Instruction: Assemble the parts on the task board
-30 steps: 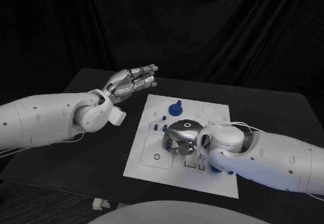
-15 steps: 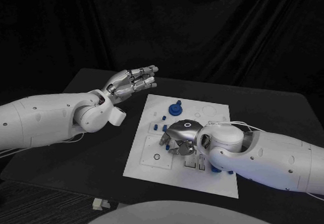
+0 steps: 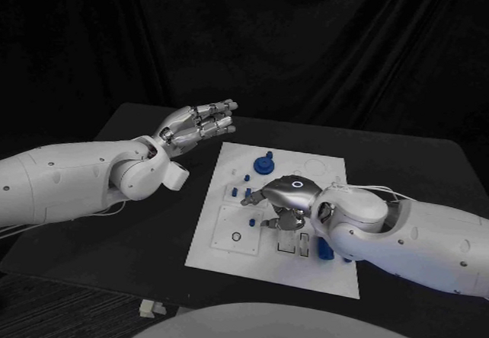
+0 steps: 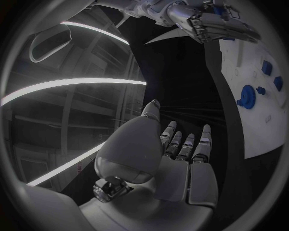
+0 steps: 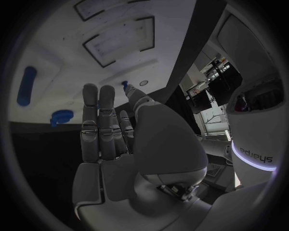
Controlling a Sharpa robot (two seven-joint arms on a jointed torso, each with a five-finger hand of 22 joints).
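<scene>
Several parts (image 3: 264, 165) beyond right hand (image 3: 284, 205).

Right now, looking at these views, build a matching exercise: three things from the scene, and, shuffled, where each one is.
Things:
1. left hand
2. right hand
3. big blue round part

Places:
A. over the middle of the task board
B. on the board's far end
C. raised beyond the board's far-left corner, fingers apart, holding nothing

Pairs: 1-C, 2-A, 3-B

Black table (image 3: 420, 171) against heavy black curtain backdrop (image 3: 317, 51). Long curved light strips (image 4: 72, 86) glow overhead; dark carpeted floor (image 3: 61, 312) below table edge.
</scene>
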